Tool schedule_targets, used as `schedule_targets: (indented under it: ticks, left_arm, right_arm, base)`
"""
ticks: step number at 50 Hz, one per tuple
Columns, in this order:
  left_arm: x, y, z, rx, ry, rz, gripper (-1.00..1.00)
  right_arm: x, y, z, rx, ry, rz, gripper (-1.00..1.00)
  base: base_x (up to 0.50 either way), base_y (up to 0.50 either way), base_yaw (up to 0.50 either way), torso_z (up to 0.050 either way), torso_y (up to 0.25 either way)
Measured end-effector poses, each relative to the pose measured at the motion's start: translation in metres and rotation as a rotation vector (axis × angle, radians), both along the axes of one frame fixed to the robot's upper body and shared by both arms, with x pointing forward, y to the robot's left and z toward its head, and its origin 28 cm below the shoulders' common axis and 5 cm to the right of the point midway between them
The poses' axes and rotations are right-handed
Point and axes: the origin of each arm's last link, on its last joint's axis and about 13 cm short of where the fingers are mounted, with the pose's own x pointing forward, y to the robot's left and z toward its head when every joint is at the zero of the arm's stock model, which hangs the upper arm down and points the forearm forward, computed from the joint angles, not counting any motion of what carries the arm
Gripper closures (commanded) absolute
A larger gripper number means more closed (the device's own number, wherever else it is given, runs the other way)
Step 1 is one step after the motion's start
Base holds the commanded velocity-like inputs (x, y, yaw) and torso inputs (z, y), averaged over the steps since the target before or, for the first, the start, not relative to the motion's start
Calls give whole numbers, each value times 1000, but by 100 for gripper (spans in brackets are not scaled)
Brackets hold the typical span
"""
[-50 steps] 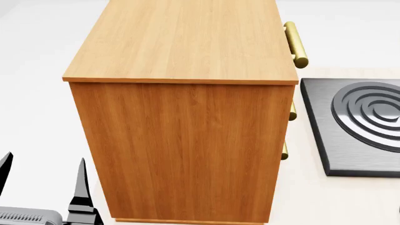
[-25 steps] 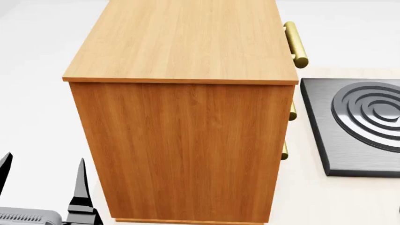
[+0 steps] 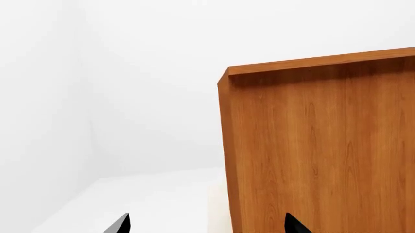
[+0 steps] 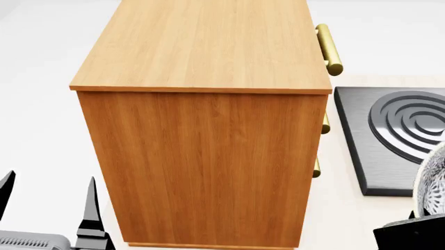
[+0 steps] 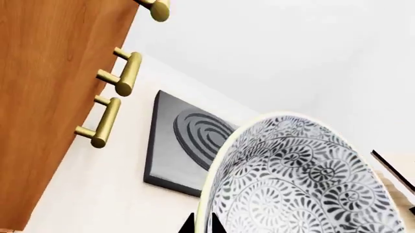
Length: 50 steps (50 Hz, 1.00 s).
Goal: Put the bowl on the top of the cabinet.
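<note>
The cabinet (image 4: 201, 120) stands straight ahead of me on the surface (image 4: 41, 130), its handles (image 4: 328, 49) on its right-hand face. A hob plate (image 4: 396, 138) lies on the surface just right of it. The bowl (image 4: 431, 182) is in my right jaws (image 5: 201, 224), at my lower right, in front of the plate. My left jaws (image 4: 45, 208) sit low, left of the cabinet.

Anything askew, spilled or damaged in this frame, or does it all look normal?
Nothing looks damaged or spilled. The bowl sits steeply tilted in the right pincer, which grips its rim, at the head view's right edge. The cabinet stands square with a bare top; the left pincer is open and empty.
</note>
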Motion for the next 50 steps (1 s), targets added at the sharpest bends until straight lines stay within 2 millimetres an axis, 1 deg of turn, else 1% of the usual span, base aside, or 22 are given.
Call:
schedule_targets:
  ticks: [9, 23, 39, 50]
  left_arm:
    - [0, 0, 0, 1, 0, -1, -100]
    - [0, 0, -1, 1, 3, -1, -100]
    - [1, 0, -2, 2, 4, -2, -100]
    - [1, 0, -3, 4, 7, -2, -100]
  right_arm:
    - [11, 14, 42, 2, -73, 41, 100]
    - [19, 25, 95, -11, -167, 97, 100]
    - [25, 38, 149, -29, -255, 146, 100]
    - [29, 51, 179, -64, -291, 178, 100]
  base:
    - [0, 0, 0, 0, 0]
    - [0, 0, 0, 0, 1]
    - [0, 0, 0, 0, 1]
    - [0, 0, 0, 0, 0]
